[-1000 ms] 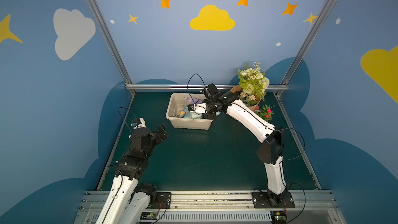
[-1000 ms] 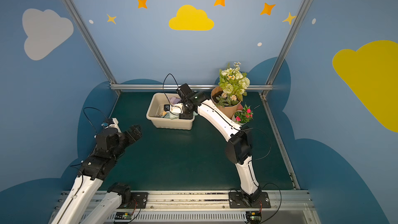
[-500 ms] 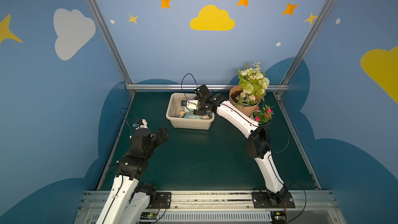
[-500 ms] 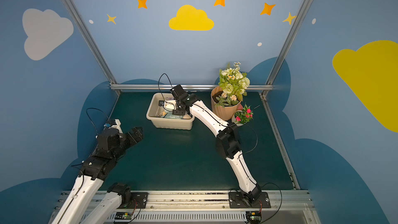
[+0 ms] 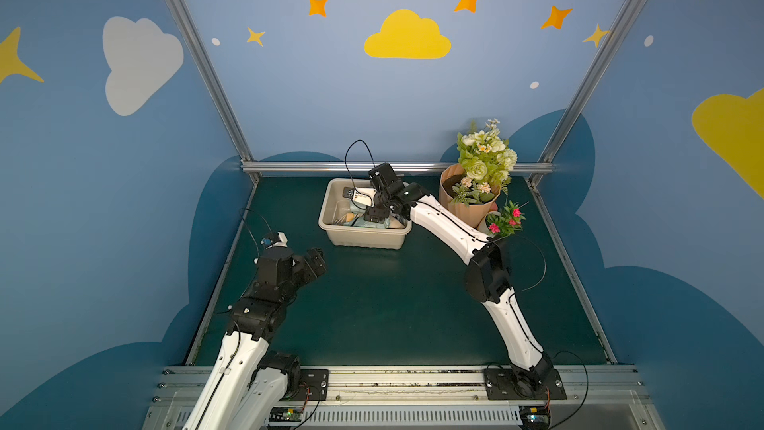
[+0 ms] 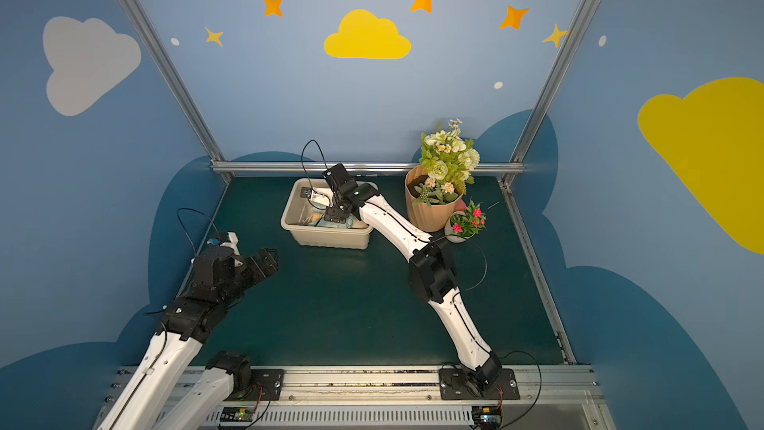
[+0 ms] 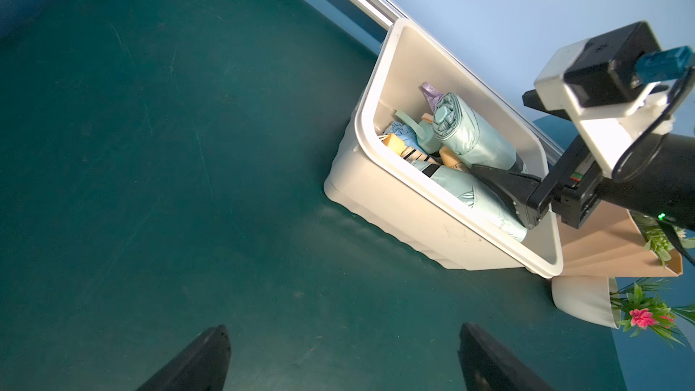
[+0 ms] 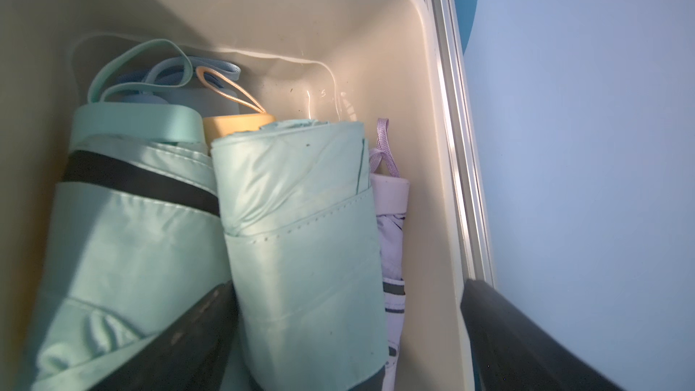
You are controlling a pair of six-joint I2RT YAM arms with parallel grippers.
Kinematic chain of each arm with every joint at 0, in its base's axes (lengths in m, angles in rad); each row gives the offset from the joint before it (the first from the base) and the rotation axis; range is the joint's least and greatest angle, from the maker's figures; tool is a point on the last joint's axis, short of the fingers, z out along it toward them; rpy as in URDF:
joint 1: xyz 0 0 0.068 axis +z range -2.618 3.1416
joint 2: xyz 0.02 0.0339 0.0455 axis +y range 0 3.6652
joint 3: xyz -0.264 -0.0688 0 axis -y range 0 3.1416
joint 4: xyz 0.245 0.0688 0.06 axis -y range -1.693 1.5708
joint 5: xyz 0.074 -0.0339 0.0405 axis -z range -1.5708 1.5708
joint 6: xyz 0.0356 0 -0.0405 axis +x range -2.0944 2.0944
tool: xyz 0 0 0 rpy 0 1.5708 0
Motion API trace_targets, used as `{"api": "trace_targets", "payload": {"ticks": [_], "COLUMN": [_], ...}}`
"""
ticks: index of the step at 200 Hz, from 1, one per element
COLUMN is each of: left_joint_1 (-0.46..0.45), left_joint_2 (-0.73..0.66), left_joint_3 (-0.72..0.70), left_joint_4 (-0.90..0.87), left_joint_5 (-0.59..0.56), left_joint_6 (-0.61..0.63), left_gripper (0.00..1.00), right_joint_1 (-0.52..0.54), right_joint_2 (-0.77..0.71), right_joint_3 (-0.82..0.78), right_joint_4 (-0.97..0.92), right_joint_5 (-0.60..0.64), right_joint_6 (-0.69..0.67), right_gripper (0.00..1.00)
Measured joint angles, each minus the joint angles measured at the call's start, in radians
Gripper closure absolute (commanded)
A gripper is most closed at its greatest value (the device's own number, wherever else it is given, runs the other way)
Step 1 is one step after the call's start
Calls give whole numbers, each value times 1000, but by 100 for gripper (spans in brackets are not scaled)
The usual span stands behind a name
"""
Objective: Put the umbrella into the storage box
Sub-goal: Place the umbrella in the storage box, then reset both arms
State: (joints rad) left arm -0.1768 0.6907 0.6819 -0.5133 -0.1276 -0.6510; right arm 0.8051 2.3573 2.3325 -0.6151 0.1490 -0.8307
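The cream storage box (image 5: 364, 237) (image 6: 330, 238) stands at the back of the green mat. Several folded umbrellas lie in it. The top one is a mint-green umbrella (image 8: 301, 227) (image 7: 474, 133), lying beside another mint one (image 8: 124, 242) and a lavender one (image 8: 391, 242). My right gripper (image 5: 374, 215) (image 6: 335, 215) (image 8: 346, 332) reaches down into the box. It is open, its fingers standing wide on either side of the top mint umbrella, one finger (image 8: 507, 336) out by the box's rim. My left gripper (image 5: 316, 260) (image 6: 266, 260) (image 7: 344, 336) hovers open over bare mat, well short of the box (image 7: 395, 204).
A ribbed peach flower pot (image 5: 463, 210) with green and white flowers stands right of the box. A small white pot (image 5: 483, 223) with pink flowers sits in front of it. An aluminium rail (image 5: 397, 167) and blue walls close in the mat.
The right gripper's jaws have spread from nearly shut to wide, letting go of the mint umbrella, and it has shifted a little leftward over the box. The left arm has hardly moved.
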Motion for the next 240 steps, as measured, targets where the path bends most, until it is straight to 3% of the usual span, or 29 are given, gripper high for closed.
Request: {"api": "trace_targets", "payload": {"ticks": [28, 74, 121, 178, 206, 240], "left_joint_1": [0, 0, 2, 40, 78, 140], "left_joint_2": [23, 97, 211, 365, 432, 485], "left_joint_3": [-14, -45, -93, -110, -116, -169], "left_joint_4": [35, 109, 205, 380, 476, 644], "left_joint_5": [-3, -42, -165, -272, -274, -249], "left_joint_6": [-1, -1, 17, 200, 308, 398], "left_gripper": [0, 0, 0, 0, 0, 0], "right_joint_1": [25, 76, 39, -276, -414, -609], "right_joint_2": [-117, -530, -862, -1237, -1389, -1381], "right_joint_3": [-118, -484, -911, -1404, -1603, -1728], "right_joint_4": [13, 140, 283, 315, 423, 554], "right_joint_5": [-42, -109, 30, 250, 278, 226], "right_joint_6": [46, 242, 555, 925, 966, 951], "right_gripper": [2, 2, 2, 3, 4, 4]}}
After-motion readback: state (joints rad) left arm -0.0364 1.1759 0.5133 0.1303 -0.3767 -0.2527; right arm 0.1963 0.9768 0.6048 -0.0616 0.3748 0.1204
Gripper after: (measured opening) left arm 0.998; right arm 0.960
